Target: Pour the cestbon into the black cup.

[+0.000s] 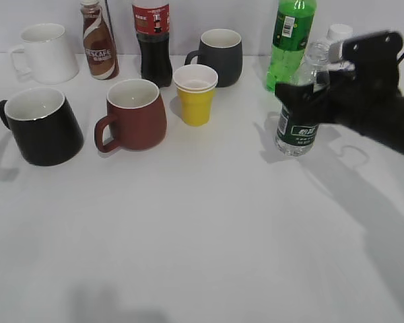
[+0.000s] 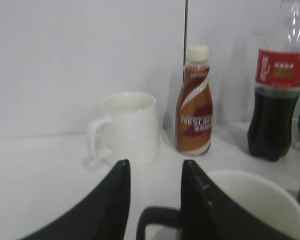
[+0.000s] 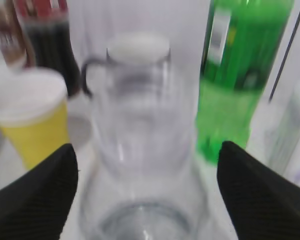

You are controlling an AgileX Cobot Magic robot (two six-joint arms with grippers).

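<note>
The cestbon [image 1: 295, 131], a clear bottle with a dark green label, stands upright on the white table at the right. My right gripper [image 1: 310, 91] is open with one finger on each side of its upper body. In the right wrist view the bottle [image 3: 140, 125] fills the space between the two black fingers [image 3: 147, 150], with small gaps at both sides. The black cup [image 1: 40, 124] stands at the far left. In the left wrist view my left gripper [image 2: 155, 167] is part open short of it, and the cup's handle [image 2: 157, 220] shows between the fingers, its white inside to the right.
A brown-red mug [image 1: 135, 114] and a yellow cup [image 1: 195, 94] stand between cup and bottle. Along the back are a white mug [image 1: 46, 52], a Nescafe bottle [image 1: 99, 44], a cola bottle [image 1: 152, 40], a dark grey mug [image 1: 219, 57], a green soda bottle [image 1: 291, 40] and a small white bottle [image 1: 338, 32].
</note>
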